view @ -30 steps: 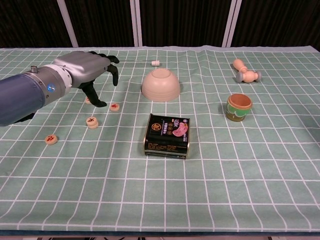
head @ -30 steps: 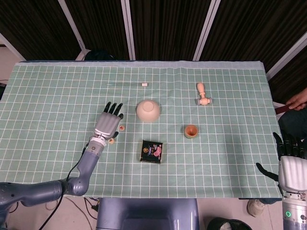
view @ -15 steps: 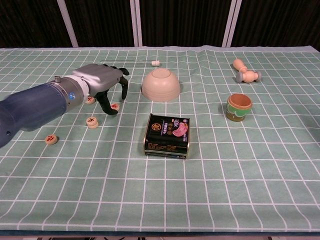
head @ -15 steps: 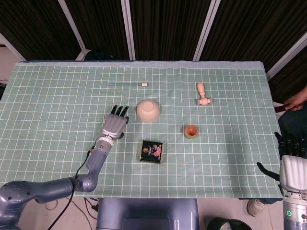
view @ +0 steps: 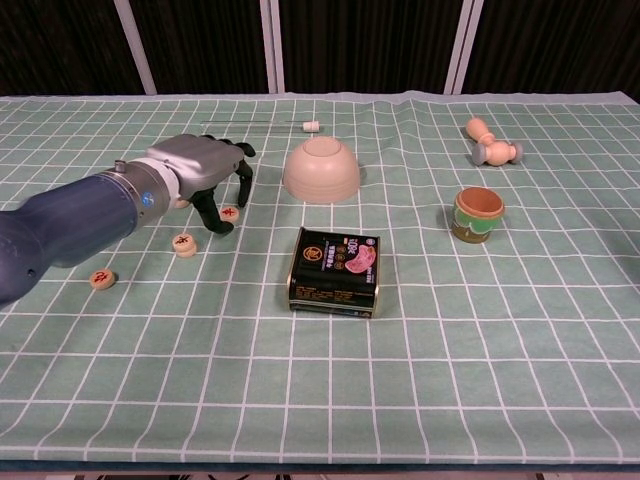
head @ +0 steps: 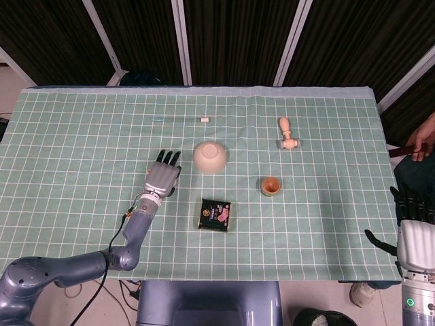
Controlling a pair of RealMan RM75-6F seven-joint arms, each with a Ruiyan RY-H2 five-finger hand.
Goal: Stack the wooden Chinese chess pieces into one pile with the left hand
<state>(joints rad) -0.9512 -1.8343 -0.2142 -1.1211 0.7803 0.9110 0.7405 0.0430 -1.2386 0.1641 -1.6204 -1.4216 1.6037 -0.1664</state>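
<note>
Reaching over the left part of the desk, the left hand hangs palm down with its dark fingers curled toward the green checked cloth; the thumb tip comes down just beside one chess piece, which lies under the fingers, but whether the hand touches or holds that piece I cannot tell. A second piece lies nearer, clear of the hand, and a third piece lies nearer still and further left, well apart from the others. A sliver of what may be another piece shows behind the hand, mostly hidden. The second piece is stacked on another. Right of the hand an upturned bowl sits on the cloth, with a thin stick far behind it. A dark tin lies near the middle, a small cup to its right, and a wooden toy at the far right. From the head view, the right hand stays off the desk at the near right corner, fingers apart and holding nothing.
</note>
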